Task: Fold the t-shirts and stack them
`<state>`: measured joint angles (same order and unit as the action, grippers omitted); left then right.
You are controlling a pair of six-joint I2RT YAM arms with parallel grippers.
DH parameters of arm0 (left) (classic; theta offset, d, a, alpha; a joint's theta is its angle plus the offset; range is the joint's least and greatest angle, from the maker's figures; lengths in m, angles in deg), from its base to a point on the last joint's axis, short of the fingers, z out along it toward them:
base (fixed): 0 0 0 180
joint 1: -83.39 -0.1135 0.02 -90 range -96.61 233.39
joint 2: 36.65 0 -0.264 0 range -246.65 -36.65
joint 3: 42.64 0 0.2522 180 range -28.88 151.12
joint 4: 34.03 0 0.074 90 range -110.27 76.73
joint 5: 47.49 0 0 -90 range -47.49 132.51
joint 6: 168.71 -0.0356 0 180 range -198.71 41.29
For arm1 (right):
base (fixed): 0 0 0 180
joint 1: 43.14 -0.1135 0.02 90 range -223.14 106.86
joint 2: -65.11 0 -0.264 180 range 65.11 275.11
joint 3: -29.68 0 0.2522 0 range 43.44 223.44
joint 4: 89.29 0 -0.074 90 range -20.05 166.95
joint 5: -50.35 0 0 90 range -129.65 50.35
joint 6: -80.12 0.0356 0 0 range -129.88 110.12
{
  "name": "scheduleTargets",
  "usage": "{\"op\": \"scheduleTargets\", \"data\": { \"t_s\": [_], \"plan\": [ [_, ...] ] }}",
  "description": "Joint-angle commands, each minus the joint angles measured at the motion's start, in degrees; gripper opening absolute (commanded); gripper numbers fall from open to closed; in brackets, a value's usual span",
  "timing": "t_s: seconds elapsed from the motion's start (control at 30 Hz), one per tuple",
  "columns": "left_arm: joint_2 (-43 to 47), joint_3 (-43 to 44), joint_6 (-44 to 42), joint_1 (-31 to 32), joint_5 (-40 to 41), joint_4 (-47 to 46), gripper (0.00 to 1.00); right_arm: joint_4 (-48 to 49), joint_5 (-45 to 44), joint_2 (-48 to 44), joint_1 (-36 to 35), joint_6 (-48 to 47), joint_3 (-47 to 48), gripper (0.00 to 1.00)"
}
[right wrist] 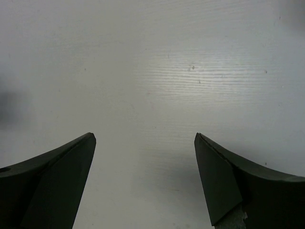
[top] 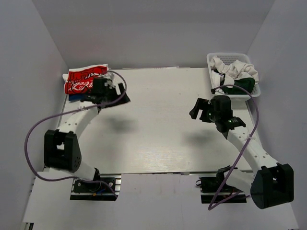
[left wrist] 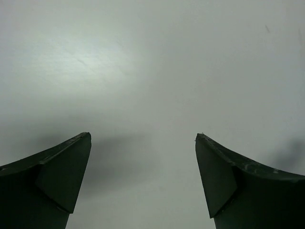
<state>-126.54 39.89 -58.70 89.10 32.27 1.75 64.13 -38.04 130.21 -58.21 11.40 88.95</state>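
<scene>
Near lens: left pincer (left wrist: 143, 136) spread, empty, over bare tabletop (left wrist: 152, 57), moving fast just right of the folded stack (top: 85, 80) at the far-left corner. The right pincer (right wrist: 144, 136) is likewise spread and empty, forearm angled inward. Unfolded t-shirts (top: 235, 70) lie heaped in the basket (top: 229, 55), beyond and right of it. Right arm nearer; likely its reach.

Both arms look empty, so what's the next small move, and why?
Probably swing the right gripper toward the basket for the crumpled white t-shirt: its fingers are open and empty over the table, and it is the arm nearer the basket.
</scene>
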Motion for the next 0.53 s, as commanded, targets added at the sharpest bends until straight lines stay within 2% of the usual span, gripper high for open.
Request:
{"op": "scheduleTargets", "data": {
  "t_s": [0.0,0.1,0.17,0.33,0.43,0.5],
  "plan": [
    [10.50,-10.12,6.79,7.79,-2.85,-3.39,1.00,7.18,1.55,-4.27,0.13,3.42,-4.90,0.90],
    [18.24,-19.18,7.59,10.28,2.93,-1.81,1.00,10.79,4.46,-6.30,0.13,4.64,-9.48,0.90],
    [21.94,-19.91,7.07,10.80,7.23,0.29,1.00,12.28,5.51,-6.57,-0.13,5.96,-11.06,0.90],
    [28.79,-21.93,7.68,11.34,7.07,-0.66,1.00,15.19,6.13,-7.44,0.04,7.38,-12.91,0.90],
    [29.42,-22.63,8.38,11.34,12.51,1.70,1.00,16.77,7.44,-8.06,-0.05,5.63,-13.96,0.90],
    [29.42,-22.63,8.99,11.34,13.23,1.71,1.00,17.99,9.89,-8.32,-0.13,3.61,-14.23,0.90]
  ]
}}
